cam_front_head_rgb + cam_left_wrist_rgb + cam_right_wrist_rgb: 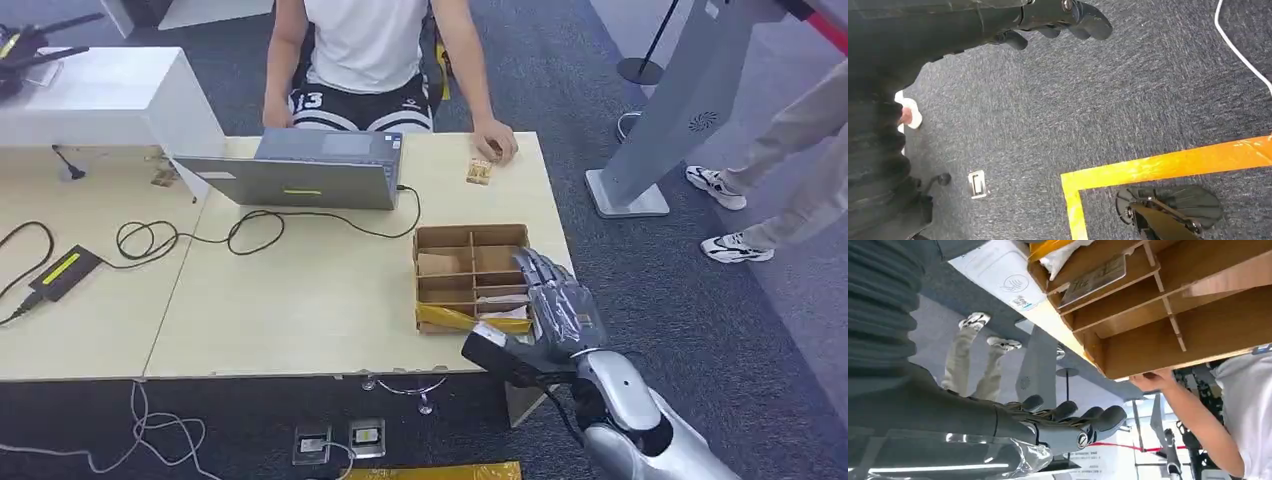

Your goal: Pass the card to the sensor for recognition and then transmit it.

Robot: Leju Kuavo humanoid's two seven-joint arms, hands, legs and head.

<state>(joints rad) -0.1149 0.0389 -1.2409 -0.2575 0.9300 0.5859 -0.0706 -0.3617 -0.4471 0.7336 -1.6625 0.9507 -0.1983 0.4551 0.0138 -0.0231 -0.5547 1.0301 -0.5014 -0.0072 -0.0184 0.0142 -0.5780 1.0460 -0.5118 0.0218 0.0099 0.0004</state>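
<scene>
My right hand (556,305) hovers at the near right corner of the compartmented wooden tray (448,236) on the desk (300,310), fingers stretched out straight and apart, grasping nothing. Inside the tray, a card (1093,276) leans in one of the near compartments, next to a yellow-and-white packet (455,319) lying along the tray's near edge. Beyond the tray, a person's hand (495,140) rests on the desk beside a small tan item (479,172), with a grey laptop (300,170) further off to the tray's far left. My left hand (1058,17) hangs over the carpet with fingers open, holding nothing.
</scene>
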